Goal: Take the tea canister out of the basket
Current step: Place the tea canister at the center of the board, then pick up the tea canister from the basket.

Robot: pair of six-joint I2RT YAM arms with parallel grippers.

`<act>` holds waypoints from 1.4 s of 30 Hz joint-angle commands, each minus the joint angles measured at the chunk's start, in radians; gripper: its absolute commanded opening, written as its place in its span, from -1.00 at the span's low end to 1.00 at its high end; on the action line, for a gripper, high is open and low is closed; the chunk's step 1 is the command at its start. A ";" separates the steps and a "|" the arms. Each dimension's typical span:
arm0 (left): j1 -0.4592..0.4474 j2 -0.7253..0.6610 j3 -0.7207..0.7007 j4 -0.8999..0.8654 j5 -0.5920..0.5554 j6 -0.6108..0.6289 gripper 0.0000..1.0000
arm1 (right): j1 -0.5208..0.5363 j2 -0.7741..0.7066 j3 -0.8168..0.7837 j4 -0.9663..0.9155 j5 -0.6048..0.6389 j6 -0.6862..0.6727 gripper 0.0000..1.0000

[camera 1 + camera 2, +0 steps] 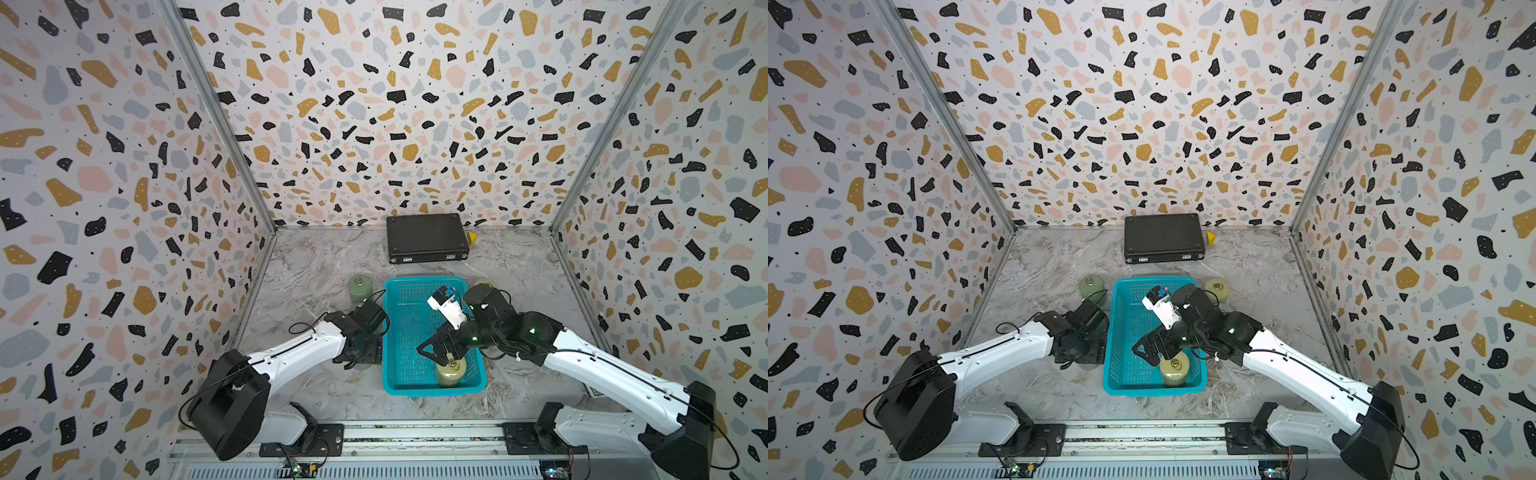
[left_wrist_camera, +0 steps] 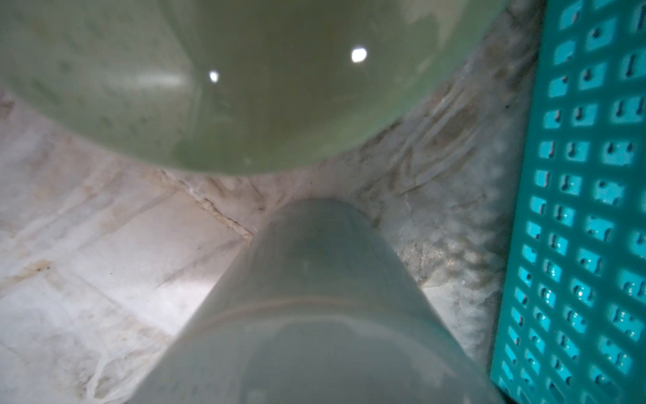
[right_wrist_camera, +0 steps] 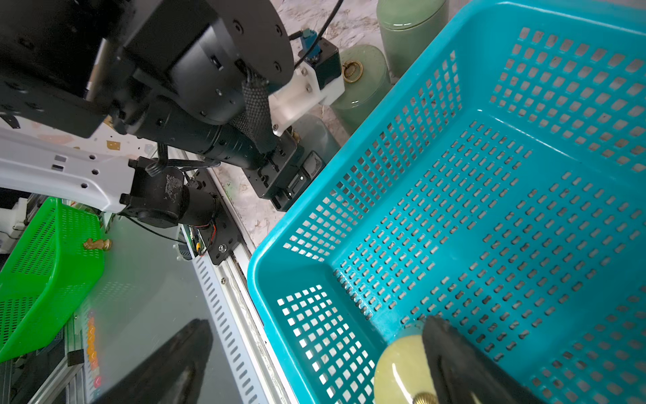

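Glossy pale-yellow cylindrical tea canister, brass ring on its lid, stands upright in the near right corner of the perforated turquoise plastic basket. My right gripper hangs over it, black jaws spread wide. Of my left gripper, beside the basket, I cannot tell the jaws' state.

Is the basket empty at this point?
No, one pale yellow canister stands upright inside the basket, in the near corner on the right arm's side.
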 commanded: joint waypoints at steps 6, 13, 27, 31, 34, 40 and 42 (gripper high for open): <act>0.001 -0.022 0.016 -0.041 -0.016 0.016 0.84 | 0.006 -0.016 0.026 0.005 0.019 0.001 0.99; 0.001 -0.086 0.060 -0.122 -0.042 0.031 1.00 | 0.006 -0.017 0.035 -0.013 0.049 -0.004 0.99; -0.001 -0.291 0.221 -0.227 0.060 0.066 0.99 | 0.008 -0.050 0.043 -0.215 0.196 0.025 0.99; -0.002 -0.340 0.230 -0.144 0.198 0.081 0.99 | 0.008 -0.058 0.034 -0.293 0.251 0.065 0.99; -0.006 -0.371 0.216 -0.083 0.275 0.095 0.99 | 0.011 -0.045 0.029 -0.353 0.282 0.095 0.99; -0.032 -0.401 0.172 -0.010 0.373 0.121 0.99 | 0.014 0.021 0.007 -0.429 0.312 0.171 0.99; -0.051 -0.403 0.165 0.008 0.382 0.125 0.99 | 0.017 0.047 0.003 -0.435 0.308 0.190 0.99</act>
